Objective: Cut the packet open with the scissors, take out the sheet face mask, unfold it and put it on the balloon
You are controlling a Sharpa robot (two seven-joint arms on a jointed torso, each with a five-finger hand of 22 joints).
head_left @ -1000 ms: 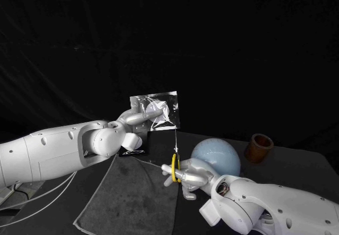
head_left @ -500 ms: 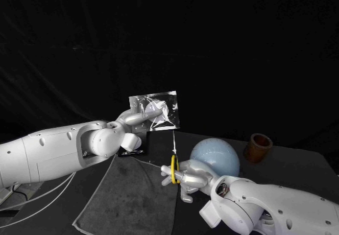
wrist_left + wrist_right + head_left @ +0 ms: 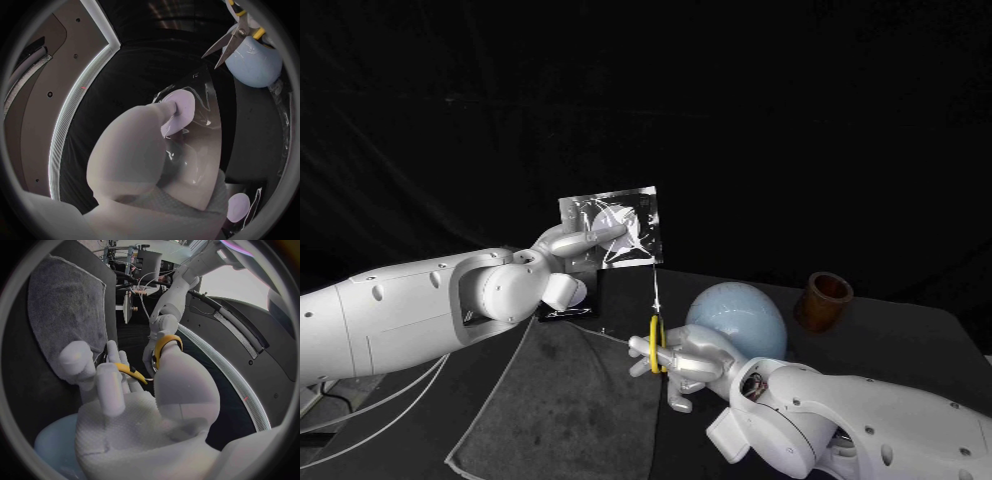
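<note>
My left hand (image 3: pixel 577 246) holds a silvery, see-through packet (image 3: pixel 612 225) upright above the table's far side, pinching it from the left side. The left wrist view shows the packet (image 3: pixel 201 115) against the fingers (image 3: pixel 178 107). Below it, my right hand (image 3: pixel 684 364) grips the yellow-handled scissors (image 3: pixel 653 345), blades pointing up toward the packet's lower right corner. In the left wrist view the scissors (image 3: pixel 230 42) have their blades apart. The right wrist view has the yellow handles (image 3: pixel 164 346) around the fingers. A pale blue balloon (image 3: pixel 740 316) sits just right of the scissors.
A grey cloth (image 3: pixel 567 400) covers the table below both hands. A brown cup (image 3: pixel 826 300) stands right of the balloon. A small black object (image 3: pixel 574 303) lies under the left hand.
My left hand has held the packet in the same place. The right hand and scissors have barely moved.
</note>
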